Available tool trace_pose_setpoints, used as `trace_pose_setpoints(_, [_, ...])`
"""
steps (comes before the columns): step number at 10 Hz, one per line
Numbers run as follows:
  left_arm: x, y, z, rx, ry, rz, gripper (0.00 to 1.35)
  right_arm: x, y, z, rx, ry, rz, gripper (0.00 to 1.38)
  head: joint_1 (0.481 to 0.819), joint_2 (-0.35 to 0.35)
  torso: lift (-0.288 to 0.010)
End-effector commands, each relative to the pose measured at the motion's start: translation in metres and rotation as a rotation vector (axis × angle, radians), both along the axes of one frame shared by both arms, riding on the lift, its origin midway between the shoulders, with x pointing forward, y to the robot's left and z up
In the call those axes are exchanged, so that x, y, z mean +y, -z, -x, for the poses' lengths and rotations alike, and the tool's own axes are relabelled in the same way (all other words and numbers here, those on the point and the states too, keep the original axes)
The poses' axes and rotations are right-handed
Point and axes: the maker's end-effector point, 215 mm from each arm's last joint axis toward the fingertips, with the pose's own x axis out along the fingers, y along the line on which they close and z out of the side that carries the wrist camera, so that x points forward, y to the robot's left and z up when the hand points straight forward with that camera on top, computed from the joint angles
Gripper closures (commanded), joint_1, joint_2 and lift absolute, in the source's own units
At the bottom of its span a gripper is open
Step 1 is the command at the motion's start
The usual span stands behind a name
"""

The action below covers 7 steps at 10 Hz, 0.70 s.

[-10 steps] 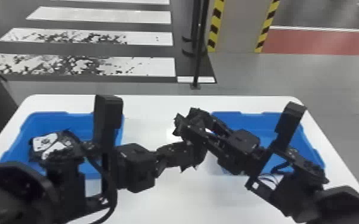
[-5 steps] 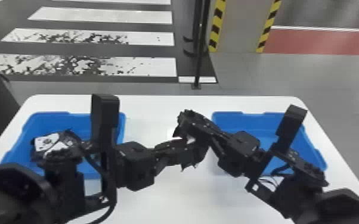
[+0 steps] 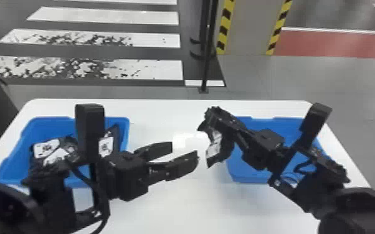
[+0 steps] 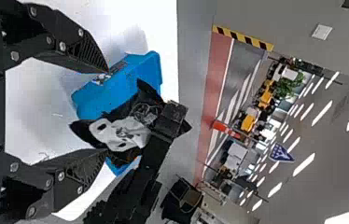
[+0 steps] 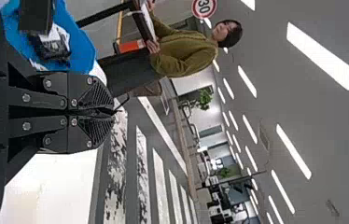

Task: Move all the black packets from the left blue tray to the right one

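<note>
Item, left gripper (image 3: 183, 152): standing over the middle of the counter (image 3: 171, 205), fingers spread wide, nothing between them. Change noted: a moment ago its fingers were meeting those of the right gripper (image 3: 209, 120); now they are parting from it and leaving a gap.

Item, right gripper: fingers pinching narrow, holding one black packet (image 3: 216, 144) by its upper part. The packet is hanging below them, pale label showing, near the inner side of the right blue tray (image 3: 249, 175).

Item, left blue tray (image 3: 53, 119): still holding packets, one label-up cluster (image 3: 48, 148) lying toward the outer side and another packet (image 3: 107, 144) leaning near the inner wall.

Meaning for the task: this is looking like a completed hand-over, the right arm now carrying the load alone. The next move is probably calling for a swing over the right tray and a release; the limp packet could be catching on the rim.
</note>
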Motion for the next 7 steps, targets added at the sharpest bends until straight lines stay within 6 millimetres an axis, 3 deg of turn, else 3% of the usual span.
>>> trace_pose_setpoints(1, [0.008,0.001,-0.001,0.004,-0.026,0.019,0.13,-0.040,0.022,-0.036,0.018,0.080,0.012,1.28,0.695,-0.094,-0.140])
trace_pose_setpoints(3, [0.020,-0.003,-0.007,-0.010,-0.059,0.032,0.13,-0.116,0.070,-0.084,0.073,0.232,0.070,1.28,0.695,-0.129,-0.140])
trace_pose_setpoints(4, [0.023,-0.007,-0.009,-0.023,-0.070,0.042,0.13,-0.165,0.095,-0.096,0.108,0.325,0.138,1.28,0.695,-0.160,-0.140])
trace_pose_setpoints(5, [0.029,-0.011,-0.013,-0.042,-0.090,0.047,0.13,-0.202,0.105,-0.102,0.124,0.406,0.190,1.28,0.695,-0.210,-0.140])
trace_pose_setpoints(6, [0.040,-0.012,-0.016,-0.058,-0.119,0.050,0.13,-0.223,0.107,-0.103,0.128,0.463,0.225,1.15,0.695,-0.231,-0.140])
trace_pose_setpoints(7, [0.054,-0.012,-0.022,-0.074,-0.156,0.040,0.13,-0.227,0.107,-0.103,0.129,0.483,0.230,0.76,0.695,-0.267,-0.140])
